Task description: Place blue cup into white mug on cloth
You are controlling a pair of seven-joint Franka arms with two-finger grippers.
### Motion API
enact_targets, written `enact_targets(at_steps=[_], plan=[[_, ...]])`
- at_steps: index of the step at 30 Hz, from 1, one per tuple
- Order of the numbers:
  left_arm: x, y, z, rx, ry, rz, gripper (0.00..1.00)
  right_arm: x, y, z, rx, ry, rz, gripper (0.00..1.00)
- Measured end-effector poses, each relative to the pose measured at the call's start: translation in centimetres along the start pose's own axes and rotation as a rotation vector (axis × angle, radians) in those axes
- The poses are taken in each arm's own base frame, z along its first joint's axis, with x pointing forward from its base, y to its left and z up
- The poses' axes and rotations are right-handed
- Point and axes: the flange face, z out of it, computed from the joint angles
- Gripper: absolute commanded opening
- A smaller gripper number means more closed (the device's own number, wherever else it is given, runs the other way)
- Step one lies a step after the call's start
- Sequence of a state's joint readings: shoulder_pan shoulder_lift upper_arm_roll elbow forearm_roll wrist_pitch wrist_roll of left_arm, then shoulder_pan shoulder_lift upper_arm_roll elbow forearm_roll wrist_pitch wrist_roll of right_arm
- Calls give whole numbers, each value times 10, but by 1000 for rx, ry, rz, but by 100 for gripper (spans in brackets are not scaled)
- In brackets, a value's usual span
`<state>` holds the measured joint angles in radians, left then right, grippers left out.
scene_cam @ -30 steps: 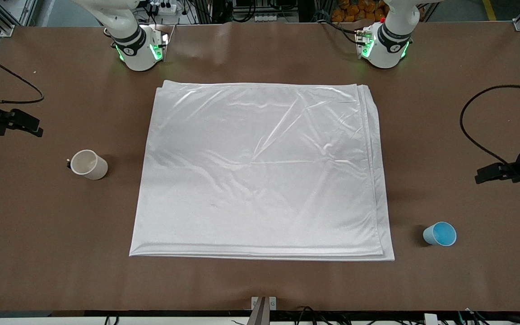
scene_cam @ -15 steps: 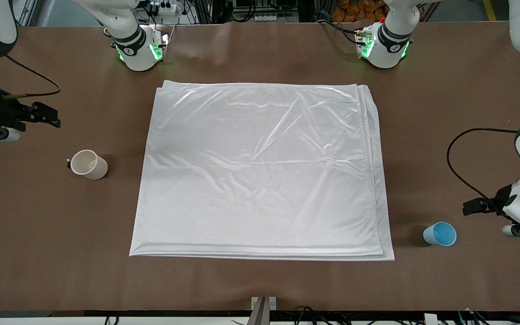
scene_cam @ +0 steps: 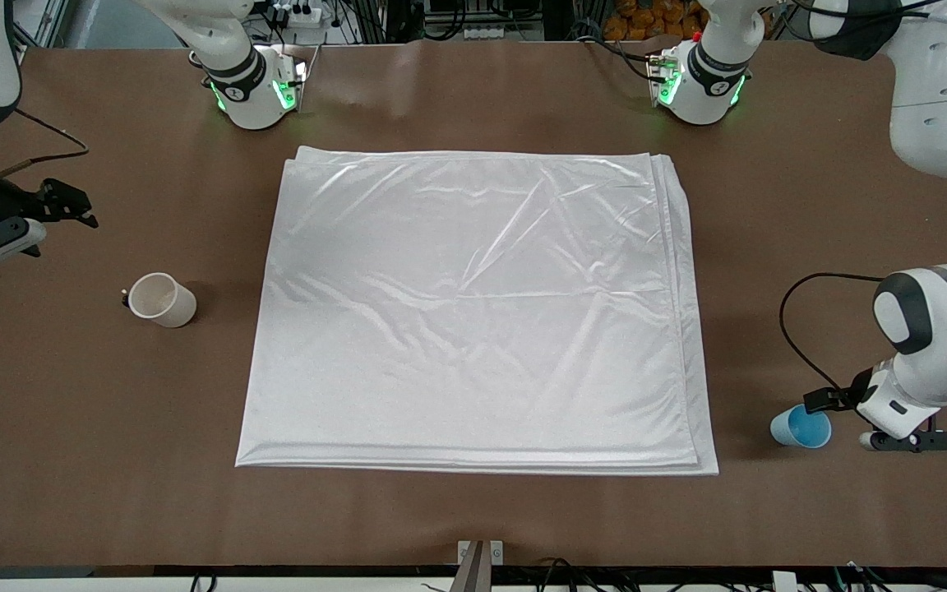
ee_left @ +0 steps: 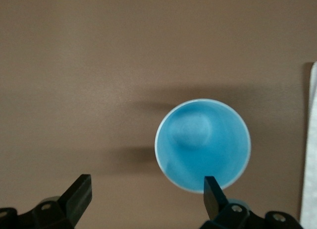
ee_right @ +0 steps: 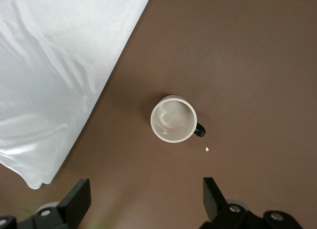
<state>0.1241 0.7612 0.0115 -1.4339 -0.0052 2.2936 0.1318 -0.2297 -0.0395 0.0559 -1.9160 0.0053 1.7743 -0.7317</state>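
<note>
The blue cup (scene_cam: 801, 427) stands upright on the bare table toward the left arm's end, beside the cloth's corner nearest the front camera. My left gripper (scene_cam: 829, 403) hangs open just above it. In the left wrist view the blue cup (ee_left: 202, 144) lies off-centre, by one finger of the left gripper (ee_left: 146, 194). The white mug (scene_cam: 161, 300) stands upright on bare table toward the right arm's end, apart from the cloth (scene_cam: 473, 312). My right gripper (scene_cam: 71, 205) is open in the air beside it. The right wrist view shows the white mug (ee_right: 173, 119) ahead of the right gripper (ee_right: 146, 194), with the cloth (ee_right: 54, 65) alongside.
Both arm bases (scene_cam: 256, 90) (scene_cam: 699, 82) stand at the table's edge farthest from the front camera. A black cable (scene_cam: 790, 329) loops from the left wrist above the table. A small white crumb (ee_right: 206, 149) lies by the mug. A metal bracket (scene_cam: 480, 551) sits at the near edge.
The left arm has swung in and down until its open gripper hangs over the blue cup. The right gripper has shifted slightly near the mug. Cup, mug and cloth have not moved.
</note>
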Motion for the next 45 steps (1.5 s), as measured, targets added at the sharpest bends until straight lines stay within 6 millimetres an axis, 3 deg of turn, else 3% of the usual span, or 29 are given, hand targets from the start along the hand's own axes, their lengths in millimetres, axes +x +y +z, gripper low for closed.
enact_targets(at_steps=[9, 14, 24, 33, 45], plan=[[-1, 0, 12, -2, -12, 0, 100, -15, 30, 34, 34, 14, -257, 100], [-2, 1, 18, -3, -20, 1, 100, -10, 48, 53, 6, 40, -423, 100], [4, 4, 9, -1, 0, 6, 100, -7, 87, 102, -22, 56, -675, 100], [14, 0, -8, 5, 36, 3, 100, 1, 97, 115, -67, 14, -888, 100], [23, -12, -22, 21, 91, -10, 100, 9, 105, 152, -46, 1, -1040, 100]])
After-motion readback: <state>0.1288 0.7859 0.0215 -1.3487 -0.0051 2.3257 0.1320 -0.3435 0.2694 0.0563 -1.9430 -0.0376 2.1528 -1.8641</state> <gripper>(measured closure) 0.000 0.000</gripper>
